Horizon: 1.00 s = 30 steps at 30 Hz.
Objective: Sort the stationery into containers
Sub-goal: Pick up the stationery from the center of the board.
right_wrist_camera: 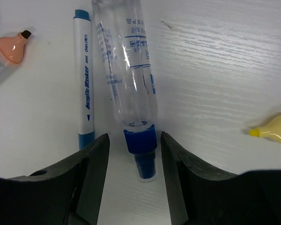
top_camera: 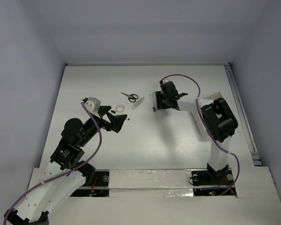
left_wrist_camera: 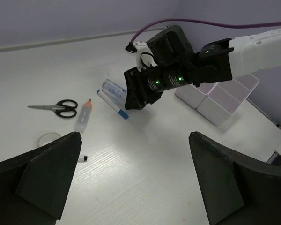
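White table [top_camera: 145, 150]: right end effector [right_wrist_camera: 134, 143] straddles clear tube [right_wrist_camera: 129, 70], blue marker [right_wrist_camera: 85, 84] alongside.

Scissors [top_camera: 129, 96], black-handled: one. Orange-capped tube [top_camera: 137, 103]: one. Blue-and-white marker [right_wrist_camera: 85, 79]: one. Clear bottle [right_wrist_camera: 131, 70] with blue cap: one. Yellow-tipped piece [right_wrist_camera: 276, 131]: one, cut by frame edge. Round translucent ring [top_camera: 120, 108]: one. Small white pen [left_wrist_camera: 82, 158] with black tip: one. Joined white boxes [left_wrist_camera: 222, 101]: at least two compartments showing, full count hidden behind arm. Robot arms: two, left arm [top_camera: 75, 136] and right arm [top_camera: 218, 117].
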Available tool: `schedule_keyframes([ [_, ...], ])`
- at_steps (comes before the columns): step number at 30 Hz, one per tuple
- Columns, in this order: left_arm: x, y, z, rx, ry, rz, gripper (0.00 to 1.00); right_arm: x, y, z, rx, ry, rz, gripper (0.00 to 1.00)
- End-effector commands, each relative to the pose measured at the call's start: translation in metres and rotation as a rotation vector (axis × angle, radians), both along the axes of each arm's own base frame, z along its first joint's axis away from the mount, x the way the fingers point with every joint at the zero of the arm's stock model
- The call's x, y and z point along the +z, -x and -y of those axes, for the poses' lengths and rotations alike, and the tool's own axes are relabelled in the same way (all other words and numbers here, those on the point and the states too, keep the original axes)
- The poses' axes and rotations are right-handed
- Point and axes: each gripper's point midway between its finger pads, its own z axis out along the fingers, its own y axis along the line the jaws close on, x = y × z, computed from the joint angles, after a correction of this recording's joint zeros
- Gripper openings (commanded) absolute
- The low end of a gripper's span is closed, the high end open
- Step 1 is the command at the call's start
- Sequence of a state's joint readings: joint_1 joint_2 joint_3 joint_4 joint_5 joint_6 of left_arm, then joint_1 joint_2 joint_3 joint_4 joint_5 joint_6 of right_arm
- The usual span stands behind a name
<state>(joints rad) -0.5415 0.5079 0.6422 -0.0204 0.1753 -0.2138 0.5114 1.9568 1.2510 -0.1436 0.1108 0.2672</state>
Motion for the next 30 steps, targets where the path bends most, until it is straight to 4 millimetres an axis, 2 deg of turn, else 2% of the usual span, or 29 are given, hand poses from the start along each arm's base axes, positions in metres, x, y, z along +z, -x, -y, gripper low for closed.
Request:
schedule_keyframes([
  [1,0.029,0.0,-0.001,-0.002,0.032,0.073,0.99,0.006,0.005,0.001,-0.009,-0.018,0.0,0.53],
  [4,0.028,0.0,0.0,-0.002,0.031,0.068,0.99,0.008,0.006,0.004,-0.017,-0.01,0.008,0.53],
  [14,0.029,0.0,-0.001,-0.005,0.032,0.071,0.99,0.012,-0.004,0.018,-0.045,0.064,0.069,0.33],
  [17,0.029,0.0,0.0,-0.007,0.034,0.071,0.99,0.016,-0.008,0.02,-0.046,0.072,0.087,0.33],
  [21,0.029,0.0,0.0,-0.007,0.033,0.072,0.99,0.019,-0.012,0.018,-0.035,0.08,0.099,0.42],
  [30,0.029,0.0,0.0,-0.007,0.032,0.071,0.99,0.015,-0.02,0.017,-0.027,0.102,0.109,0.39],
])
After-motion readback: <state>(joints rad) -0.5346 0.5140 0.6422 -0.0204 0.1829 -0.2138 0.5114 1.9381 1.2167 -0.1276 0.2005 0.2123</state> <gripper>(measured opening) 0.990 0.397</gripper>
